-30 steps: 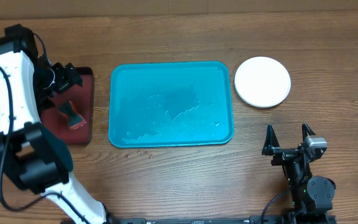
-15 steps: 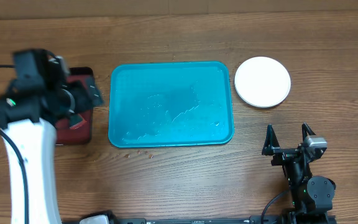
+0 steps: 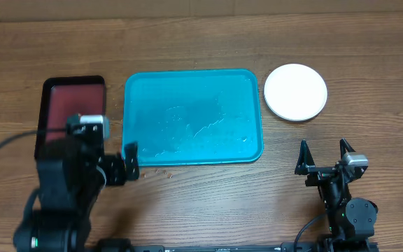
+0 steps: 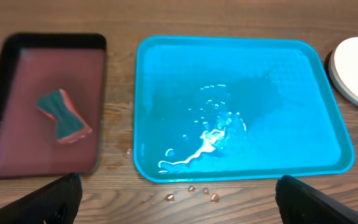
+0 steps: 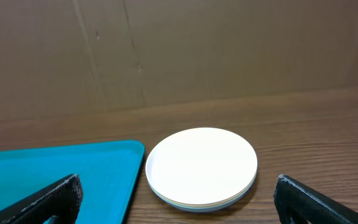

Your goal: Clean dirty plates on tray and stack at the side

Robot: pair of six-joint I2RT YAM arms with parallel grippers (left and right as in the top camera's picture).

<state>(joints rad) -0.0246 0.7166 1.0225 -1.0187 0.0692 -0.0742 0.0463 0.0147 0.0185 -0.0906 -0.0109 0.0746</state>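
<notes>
The turquoise tray (image 3: 192, 117) lies mid-table with no plates on it, only water streaks; it also shows in the left wrist view (image 4: 238, 109) and the right wrist view (image 5: 55, 171). The plates (image 3: 295, 92) sit stacked on the table right of the tray, white one on top; the stack shows in the right wrist view (image 5: 201, 167) and the left wrist view (image 4: 356, 70). The lower plates show only as thin edges. My left gripper (image 3: 126, 162) is open and empty near the tray's front left corner (image 4: 176, 202). My right gripper (image 3: 322, 156) is open and empty, in front of the stack (image 5: 178, 202).
A dark red, black-rimmed tray (image 3: 74, 105) lies left of the turquoise tray and holds a teal and orange sponge (image 4: 63, 116). Small water drops (image 4: 191, 194) lie on the wood at the tray's front edge. A cardboard wall (image 5: 166, 50) stands behind the table.
My left arm has pulled back from the red tray toward the front edge, leaving the sponge lying on that tray. The right arm has not moved.
</notes>
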